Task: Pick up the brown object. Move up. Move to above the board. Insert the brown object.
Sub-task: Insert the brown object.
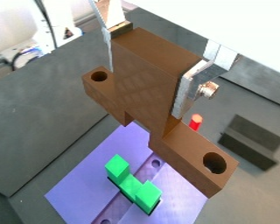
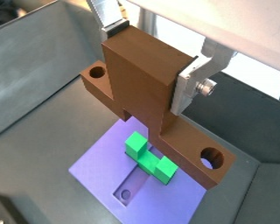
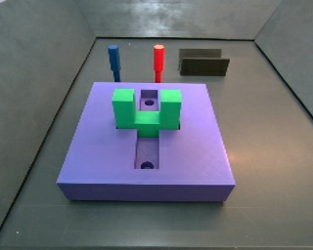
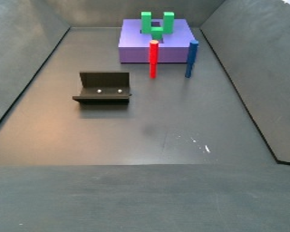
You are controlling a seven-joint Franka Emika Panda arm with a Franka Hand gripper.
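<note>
My gripper (image 1: 149, 74) is shut on the brown object (image 1: 140, 87), a flat orange-brown piece with a round hole in each side arm. Both wrist views show the silver fingers (image 2: 187, 87) pressed against its two faces. The gripper (image 2: 149, 63) hangs with the brown object (image 2: 136, 96) above the board (image 2: 98, 171), a lavender slab with a lengthwise groove and a green U-shaped block (image 2: 149, 159) on top. The board (image 1: 87, 188) and the green block (image 1: 130, 179) lie well below the piece. In both side views the board (image 3: 107, 146) (image 4: 133, 41) shows, but neither the gripper nor the brown object does.
A red peg (image 3: 158, 61) and a blue peg (image 3: 114, 59) stand upright just beyond one short end of the board. The dark fixture (image 4: 102, 88) stands on the grey floor apart from the board. Sloped grey walls (image 3: 42, 117) ring the floor.
</note>
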